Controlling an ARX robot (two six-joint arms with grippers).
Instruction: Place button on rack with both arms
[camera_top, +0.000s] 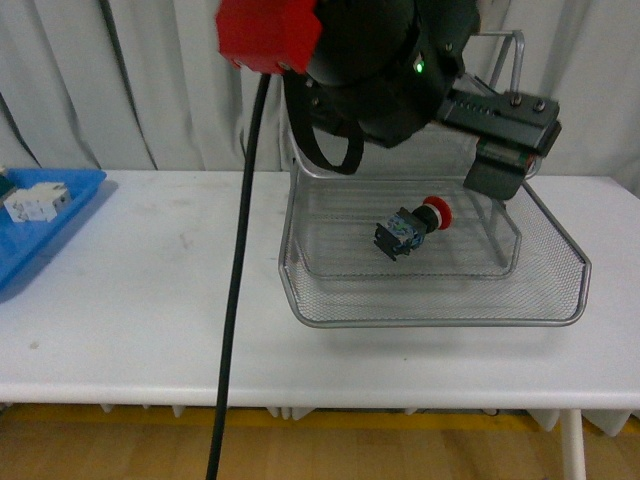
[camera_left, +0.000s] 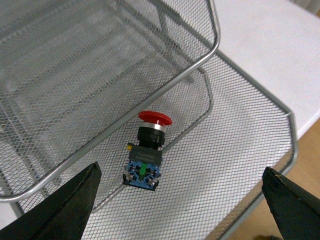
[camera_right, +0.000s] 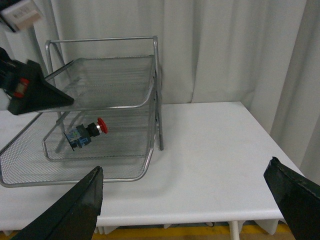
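The button (camera_top: 412, 226), red cap on a dark blue-black body, lies on its side on a lower mesh tier of the silver wire rack (camera_top: 430, 320). My left gripper (camera_left: 181, 172) hangs open just above the button (camera_left: 147, 150), which lies apart from both fingers and nearer one of them. A rim of the rack (camera_left: 150, 107) passes beside it. My right gripper (camera_right: 185, 167) is open and holds nothing, held back in front of the table's front edge, with the rack (camera_right: 100, 80) to its left. From there the button (camera_right: 86, 132) shows under the top tier.
A blue plastic tray (camera_top: 55, 235) with a white block (camera_top: 35, 200) sits at the table's far left. A black cable (camera_top: 238, 300) hangs down across the white table (camera_top: 140, 300). A grey curtain closes the back.
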